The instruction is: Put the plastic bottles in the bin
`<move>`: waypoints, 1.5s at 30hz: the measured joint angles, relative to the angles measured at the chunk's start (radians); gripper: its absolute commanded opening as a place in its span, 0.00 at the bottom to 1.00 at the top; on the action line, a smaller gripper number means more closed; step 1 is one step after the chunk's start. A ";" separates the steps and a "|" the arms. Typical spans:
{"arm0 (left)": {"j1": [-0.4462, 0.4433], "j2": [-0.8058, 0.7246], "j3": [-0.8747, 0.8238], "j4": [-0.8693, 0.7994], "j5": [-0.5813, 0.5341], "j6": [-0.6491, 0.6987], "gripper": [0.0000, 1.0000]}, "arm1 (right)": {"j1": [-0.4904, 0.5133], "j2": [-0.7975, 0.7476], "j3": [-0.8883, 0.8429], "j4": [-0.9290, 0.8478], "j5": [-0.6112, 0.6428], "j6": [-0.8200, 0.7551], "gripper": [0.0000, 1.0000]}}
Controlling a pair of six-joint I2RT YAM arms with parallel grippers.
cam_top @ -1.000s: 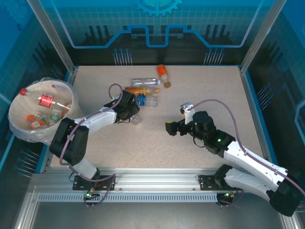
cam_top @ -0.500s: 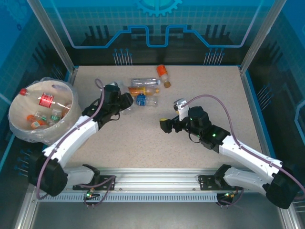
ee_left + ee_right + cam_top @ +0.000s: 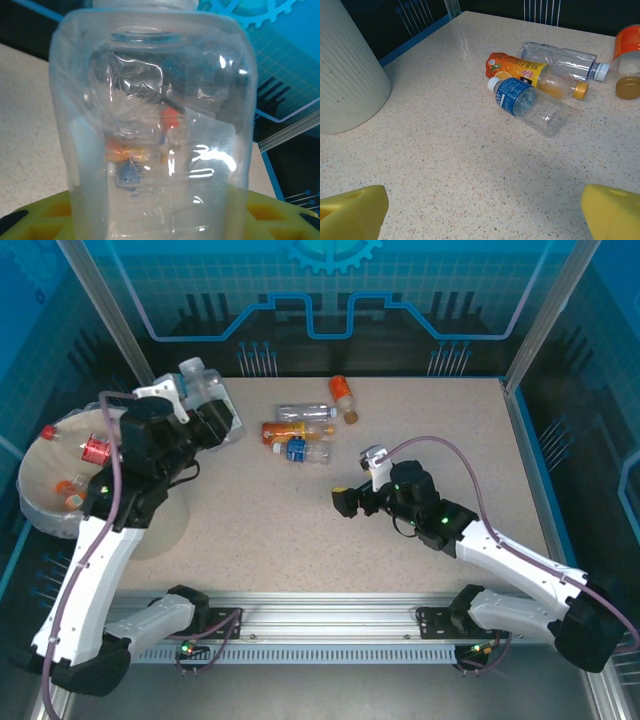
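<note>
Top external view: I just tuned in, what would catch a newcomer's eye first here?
The left claw, raised at the far-left corner of the table, is shut on a clear bottle close to the bin, which already holds several bottles. Next come four loose bottles lying at the far middle, with the right claw open just short of them.

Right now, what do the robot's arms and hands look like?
Both arms are white tubes with chunky black joints: the left arm and the right arm. A purplish cable loops along each, and small green lights glow on them. The left hand and right hand are mostly black with yellow finger pads.
</note>
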 measured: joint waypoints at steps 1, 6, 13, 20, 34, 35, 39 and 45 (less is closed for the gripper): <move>0.000 -0.001 0.035 -0.027 -0.021 0.019 0.43 | 0.000 0.004 0.003 0.000 0.000 0.000 1.00; 0.021 -0.001 0.159 -0.166 -0.167 0.095 0.44 | 0.000 0.020 0.009 0.001 -0.001 0.000 1.00; 0.100 0.004 0.243 -0.284 -0.372 0.196 0.44 | 0.000 0.074 0.058 0.002 -0.022 -0.010 1.00; 0.327 0.026 0.237 -0.340 -0.429 0.263 0.44 | 0.001 0.135 0.106 0.006 -0.049 -0.023 1.00; 0.970 0.103 0.097 -0.329 -0.045 0.269 0.49 | 0.012 0.185 0.177 0.005 -0.071 -0.053 1.00; 0.990 0.113 0.087 -0.328 -0.016 0.262 0.50 | 0.012 0.185 0.177 0.005 -0.071 -0.053 1.00; 1.048 0.154 0.059 -0.316 0.093 0.213 0.53 | 0.014 0.185 0.177 0.004 -0.071 -0.053 1.00; 1.122 0.160 0.023 -0.277 0.201 0.132 0.56 | 0.014 0.185 0.177 0.004 -0.070 -0.054 1.00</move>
